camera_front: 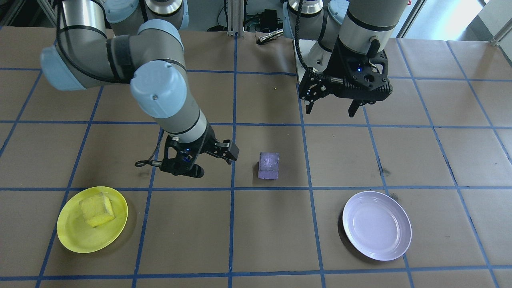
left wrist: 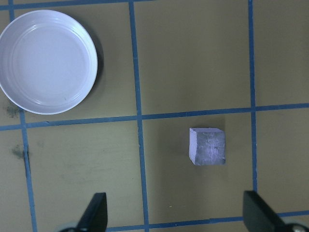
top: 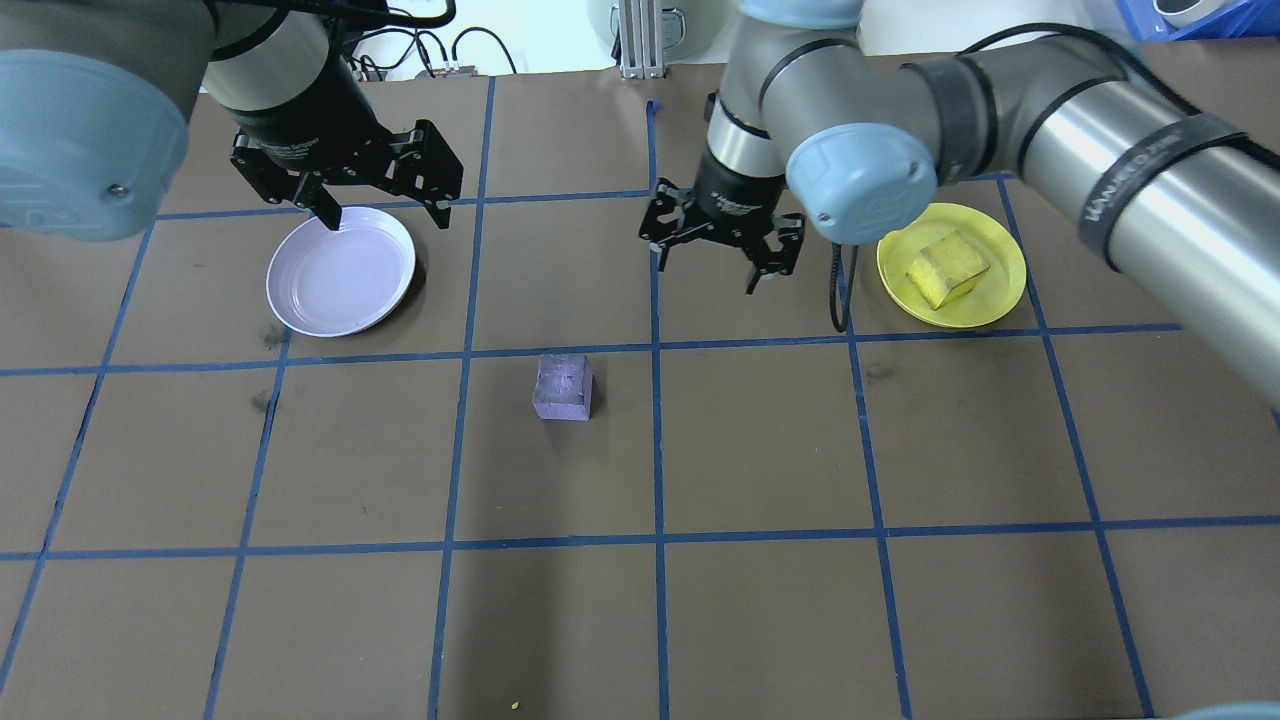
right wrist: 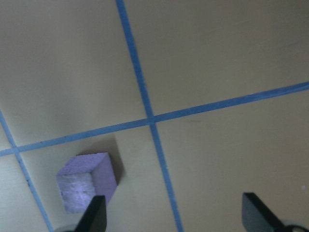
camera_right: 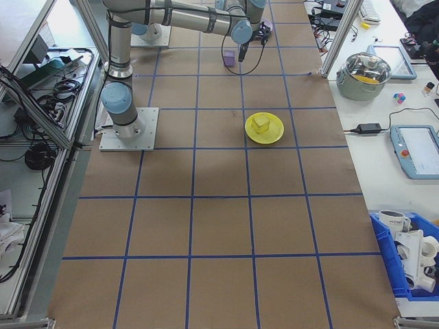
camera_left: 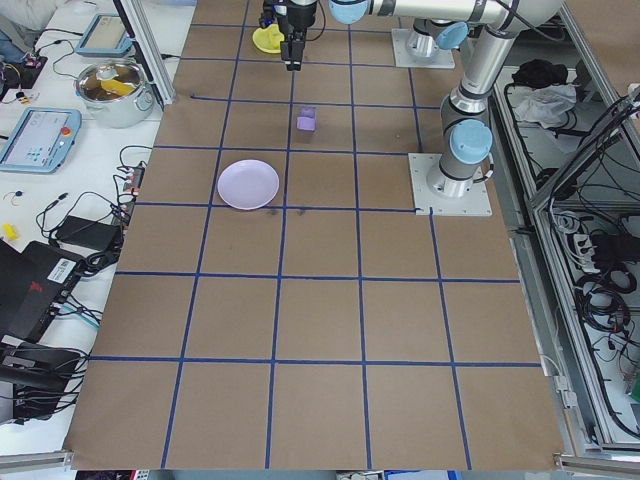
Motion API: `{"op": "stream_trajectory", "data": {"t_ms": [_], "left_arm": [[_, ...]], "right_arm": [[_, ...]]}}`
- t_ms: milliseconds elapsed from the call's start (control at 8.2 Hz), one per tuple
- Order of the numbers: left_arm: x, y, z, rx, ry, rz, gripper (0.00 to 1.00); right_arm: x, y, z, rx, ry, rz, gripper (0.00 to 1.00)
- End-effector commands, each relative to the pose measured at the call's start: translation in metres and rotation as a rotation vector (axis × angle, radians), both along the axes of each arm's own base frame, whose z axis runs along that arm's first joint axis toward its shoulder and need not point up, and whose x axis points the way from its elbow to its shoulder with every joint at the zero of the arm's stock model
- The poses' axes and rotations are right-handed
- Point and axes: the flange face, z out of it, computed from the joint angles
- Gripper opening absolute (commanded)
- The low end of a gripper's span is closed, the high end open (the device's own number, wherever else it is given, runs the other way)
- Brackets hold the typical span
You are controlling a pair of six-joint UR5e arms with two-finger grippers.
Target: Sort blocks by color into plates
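Brown paper-covered table (top: 760, 620) with blue tape grid (top: 657, 450), cluttered side benches (camera_left: 60, 150).

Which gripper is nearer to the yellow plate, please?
The right. The right gripper hovers open between the purple block and the yellow plate, while the left gripper is high over the table, between the lavender plate and the purple block.

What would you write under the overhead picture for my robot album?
Yellow block sits in its yellow plate, purple block waits on the table, lavender plate empty, both grippers open.

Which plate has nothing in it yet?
The lavender plate is empty. The yellow plate already holds the yellow block, while the purple block sits on the table.
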Motion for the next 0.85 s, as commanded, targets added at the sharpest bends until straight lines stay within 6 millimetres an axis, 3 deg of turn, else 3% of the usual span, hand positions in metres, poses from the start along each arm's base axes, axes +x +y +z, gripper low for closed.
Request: {"op": "stream_trajectory", "data": {"t_ms": [0,244,366,610,732], "left_arm": [[-0.012,-0.031,-0.053,0.089,0.035,0.013,1.00],[-0.025,-0.045,-0.094,0.162,0.043,0.089,1.00],[-0.048,-0.051,-0.120,0.181,0.032,0.066,1.00],[-0.102,-0.046,-0.160,0.213,0.009,0.041,1.00],[-0.103,-0.041,-0.179,0.249,-0.001,0.029,1.00]], "right_arm": [[-0.093,0.000,0.044,-0.053,0.192,0.209,1.00],[-0.140,0.006,0.071,-0.069,0.198,0.291,1.00],[-0.167,0.010,0.086,-0.087,0.214,0.319,1.00],[-0.172,0.044,0.123,-0.111,0.211,0.318,1.00],[-0.172,0.046,0.127,-0.130,0.217,0.313,1.00]]}}
